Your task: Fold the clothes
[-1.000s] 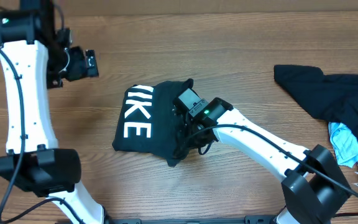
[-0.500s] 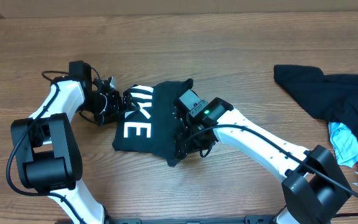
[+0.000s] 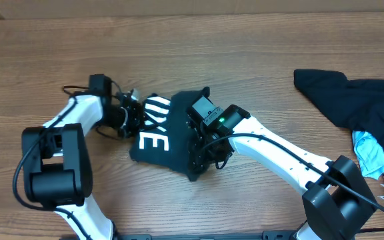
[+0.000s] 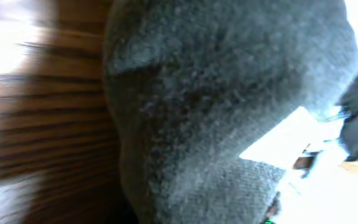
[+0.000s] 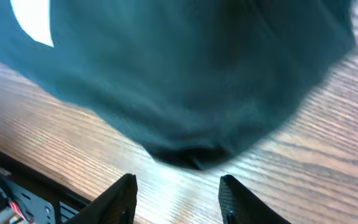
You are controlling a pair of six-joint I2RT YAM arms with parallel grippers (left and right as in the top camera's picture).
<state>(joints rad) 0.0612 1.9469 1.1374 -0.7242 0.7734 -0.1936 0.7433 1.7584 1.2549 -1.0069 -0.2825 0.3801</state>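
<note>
T-shirt [image 3: 172, 137] bunched at middle of bench [image 3: 259, 60], jaws at both ends.
Left jaws hard against the lettered left edge; fabric fills that wrist view, the jaws nearly shut on it. Right jaws part open and empty, tips low over the wood, the shirt's near right hem just ahead of them. Bundle's long axis runs roughly left to right between the two. Bare wood around it; other clothes [image 3: 359, 107] heaped well apart at the right edge.
</note>
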